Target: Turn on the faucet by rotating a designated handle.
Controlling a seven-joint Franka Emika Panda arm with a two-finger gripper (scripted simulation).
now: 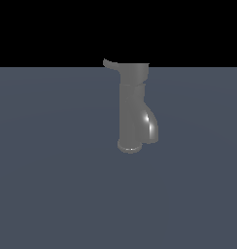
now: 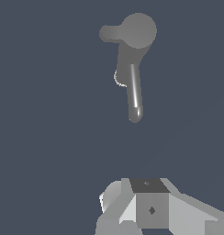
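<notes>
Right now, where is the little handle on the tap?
The handle sticks out from the faucet's top cap toward the exterior view's left, opposite the shiny spout lower down on the right.

floor: flat, plain slate-blue | backdrop: solid black above floor edge | light: soft, even

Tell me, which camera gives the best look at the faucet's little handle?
The wrist view: from above, the handle juts clearly sideways from the faucet cap against the plain floor. The exterior view shows only its thin curved tip, half lost against the black background.
</notes>
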